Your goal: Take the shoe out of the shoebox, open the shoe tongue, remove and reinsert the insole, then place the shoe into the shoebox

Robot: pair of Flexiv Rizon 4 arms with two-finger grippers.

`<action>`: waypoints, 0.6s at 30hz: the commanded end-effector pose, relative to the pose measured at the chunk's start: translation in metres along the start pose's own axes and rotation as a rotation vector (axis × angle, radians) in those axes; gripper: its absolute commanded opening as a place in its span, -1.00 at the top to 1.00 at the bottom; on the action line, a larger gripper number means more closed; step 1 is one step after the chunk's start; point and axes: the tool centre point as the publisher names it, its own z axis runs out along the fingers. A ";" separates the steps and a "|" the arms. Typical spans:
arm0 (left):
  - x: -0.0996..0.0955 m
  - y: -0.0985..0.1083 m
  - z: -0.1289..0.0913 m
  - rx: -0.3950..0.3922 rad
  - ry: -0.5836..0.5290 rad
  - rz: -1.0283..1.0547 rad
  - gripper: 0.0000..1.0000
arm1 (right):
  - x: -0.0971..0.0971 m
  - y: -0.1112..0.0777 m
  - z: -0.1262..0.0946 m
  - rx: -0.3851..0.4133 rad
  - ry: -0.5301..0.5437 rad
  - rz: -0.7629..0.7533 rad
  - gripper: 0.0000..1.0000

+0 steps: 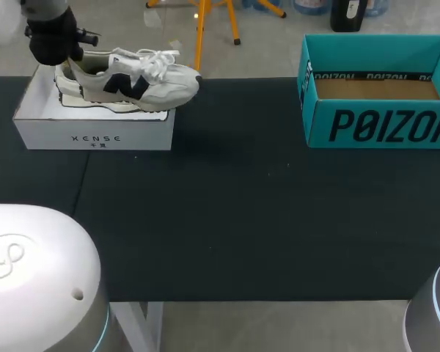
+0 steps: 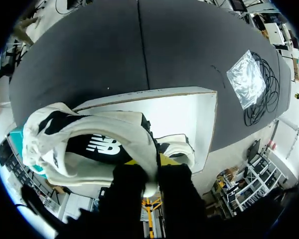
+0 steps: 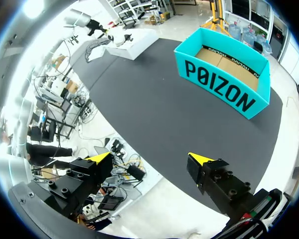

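A white sneaker (image 1: 132, 81) with dark side panels and white laces hangs tilted over the open white shoebox (image 1: 92, 128) at the table's far left, its toe past the box's right wall. My left gripper (image 1: 56, 45) is shut on its heel. In the left wrist view the gripper (image 2: 148, 167) pinches the heel collar of the sneaker (image 2: 84, 144), and the white shoebox (image 2: 179, 114) lies under it. My right gripper (image 3: 150, 158) stands open and holds nothing, out past the table's near edge. From there the sneaker (image 3: 117, 36) shows small at the far end.
An open teal box (image 1: 381, 117) with a bare cardboard floor stands at the far right; in the right wrist view this teal box (image 3: 224, 79) is ahead of the gripper. The dark table mat (image 1: 227, 213) stretches between the two boxes.
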 end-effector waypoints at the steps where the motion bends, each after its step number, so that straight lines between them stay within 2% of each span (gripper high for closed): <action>1: -0.056 -0.029 -0.034 -0.013 0.042 0.002 1.00 | -0.001 0.000 0.000 0.003 -0.001 0.000 -1.00; 13: -0.196 -0.108 -0.034 0.067 0.077 -0.037 1.00 | -0.001 0.000 0.000 0.003 -0.001 0.000 -1.00; 18: -0.236 -0.136 -0.020 0.108 0.078 -0.035 1.00 | -0.001 0.000 0.000 0.003 -0.001 0.000 -1.00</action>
